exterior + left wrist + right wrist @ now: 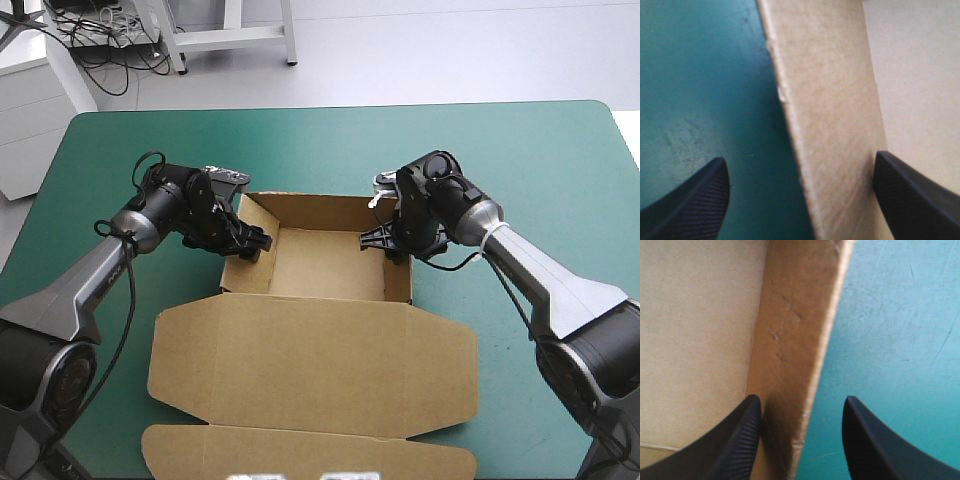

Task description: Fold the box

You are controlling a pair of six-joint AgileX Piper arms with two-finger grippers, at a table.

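The teal-green bench (320, 130) carried one brown box (325, 268) near its middle, an open tray with its one lid (310, 365) lying flat toward the near edge. Two tools stood at it, one at each side wall. The left tool (250, 243) straddled the left wall (825, 125), its two black fingers (695, 200) spread wide, one outside and one inside. The right tool (388, 243) likewise straddled the right wall (795, 340), its two fingers apart, the inner one just beside the board.
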